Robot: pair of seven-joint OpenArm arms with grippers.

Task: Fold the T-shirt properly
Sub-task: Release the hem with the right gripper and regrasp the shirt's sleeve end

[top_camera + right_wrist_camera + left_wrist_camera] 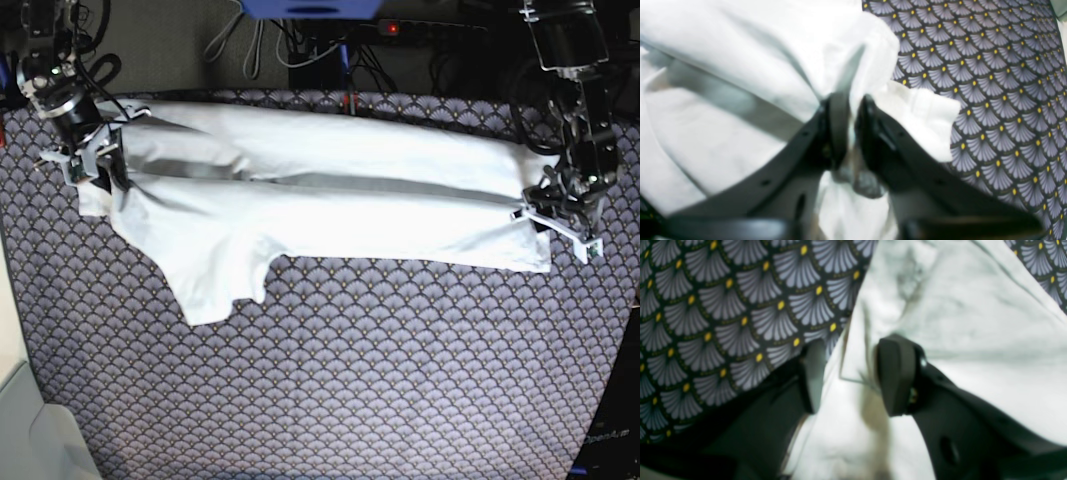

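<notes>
While the whole table (330,380) wears a dark cloth with grey fans and yellow dots, cables (300,45) and a blue box (310,8) sit behind it. The T-shirt (330,190) lies folded lengthwise across the far half, one sleeve (225,285) sticking out toward me. Up close, the left claw (850,376) stands apart with white cloth between its fingers, nothing pinched. The right claw (851,130) looks nearly together with fabric bunched in the gap; gripping or not, can't tell.

White T-shirt (330,190) on a purple-grey tablecloth (380,370) patterned with yellow-dotted fans.
</notes>
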